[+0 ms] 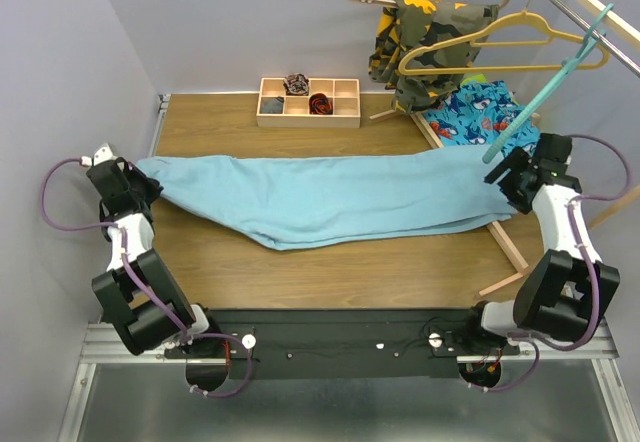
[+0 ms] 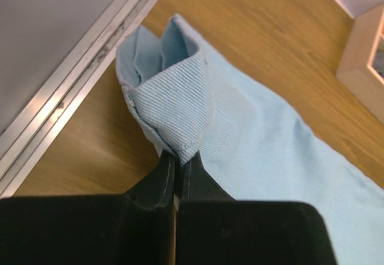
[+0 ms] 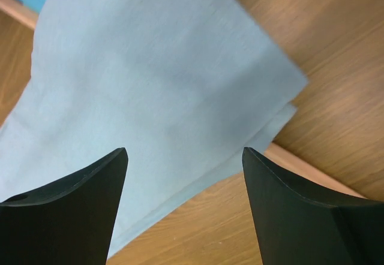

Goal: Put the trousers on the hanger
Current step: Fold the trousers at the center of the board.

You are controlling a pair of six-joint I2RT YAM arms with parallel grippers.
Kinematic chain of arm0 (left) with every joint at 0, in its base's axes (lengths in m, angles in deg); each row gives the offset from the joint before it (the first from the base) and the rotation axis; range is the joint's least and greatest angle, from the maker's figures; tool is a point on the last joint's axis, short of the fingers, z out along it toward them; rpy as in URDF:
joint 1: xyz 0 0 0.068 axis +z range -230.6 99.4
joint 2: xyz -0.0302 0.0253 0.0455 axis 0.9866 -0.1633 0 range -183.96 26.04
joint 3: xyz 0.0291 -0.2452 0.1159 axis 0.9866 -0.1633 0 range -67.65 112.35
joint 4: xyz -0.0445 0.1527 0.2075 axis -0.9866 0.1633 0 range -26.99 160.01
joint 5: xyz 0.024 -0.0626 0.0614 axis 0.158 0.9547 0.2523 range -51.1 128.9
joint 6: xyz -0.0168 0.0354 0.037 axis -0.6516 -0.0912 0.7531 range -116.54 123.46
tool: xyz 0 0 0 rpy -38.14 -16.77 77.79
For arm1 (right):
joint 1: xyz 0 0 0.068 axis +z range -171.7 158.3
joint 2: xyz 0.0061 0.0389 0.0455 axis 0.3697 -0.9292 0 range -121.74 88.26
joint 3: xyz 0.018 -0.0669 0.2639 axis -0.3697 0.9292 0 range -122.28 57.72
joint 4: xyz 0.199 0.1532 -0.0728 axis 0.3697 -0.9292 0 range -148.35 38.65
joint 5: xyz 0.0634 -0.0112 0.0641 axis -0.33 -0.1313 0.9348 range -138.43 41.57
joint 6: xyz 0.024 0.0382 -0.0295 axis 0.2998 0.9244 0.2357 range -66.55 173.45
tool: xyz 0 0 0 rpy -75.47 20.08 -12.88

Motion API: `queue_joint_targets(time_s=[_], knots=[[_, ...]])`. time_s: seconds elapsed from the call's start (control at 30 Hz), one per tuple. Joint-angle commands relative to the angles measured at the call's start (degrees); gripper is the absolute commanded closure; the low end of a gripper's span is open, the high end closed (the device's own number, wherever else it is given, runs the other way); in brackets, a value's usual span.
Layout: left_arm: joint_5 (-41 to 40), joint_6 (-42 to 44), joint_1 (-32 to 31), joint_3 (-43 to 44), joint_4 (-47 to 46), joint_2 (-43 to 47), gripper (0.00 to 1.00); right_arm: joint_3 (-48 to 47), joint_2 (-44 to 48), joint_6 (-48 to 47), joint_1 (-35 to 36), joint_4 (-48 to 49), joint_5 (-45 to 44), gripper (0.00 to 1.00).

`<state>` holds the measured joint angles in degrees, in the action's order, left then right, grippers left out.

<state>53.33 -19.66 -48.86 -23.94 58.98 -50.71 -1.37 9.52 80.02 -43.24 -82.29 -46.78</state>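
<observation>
Across the table (image 1: 350, 272), the trousers (image 1: 330, 197) lie stretched flat. The left fingers (image 2: 176, 166) pinch a folded corner tight, probably to anchor it. The right fingers (image 1: 508, 174) gape wide and empty over the far end, near the hanging hanger (image 1: 540, 87).

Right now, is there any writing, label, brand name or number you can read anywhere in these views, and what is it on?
None: no text can be read in any view.
The trousers are plain, and neither wrist view shows a tag.
The teal hanger shows no marking.
The shark-print cloth shows pictures only, with no letters that can be made out.
The compartment tray shows no label.
</observation>
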Motion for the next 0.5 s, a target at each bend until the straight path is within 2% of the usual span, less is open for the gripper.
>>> queue_joint_targets(time_s=[0.0, 0.27, 0.47], knots=[[6.21, 2.11, 0.07, 3.22, -3.17, 2.66, 1.0, 3.36, 3.41, 1.56, 5.36, 0.87, -0.16, 0.16], [12.28, 0.7, 0.07, 7.97, -3.09, 4.24, 1.0, 8.02, 1.84, 4.28, 17.04, 4.83, 4.4, 0.16], [13.16, 1.23, 0.07, 9.47, -2.56, 4.15, 1.0, 10.04, -1.93, 3.94, 21.36, 10.72, 6.97, 0.17]])
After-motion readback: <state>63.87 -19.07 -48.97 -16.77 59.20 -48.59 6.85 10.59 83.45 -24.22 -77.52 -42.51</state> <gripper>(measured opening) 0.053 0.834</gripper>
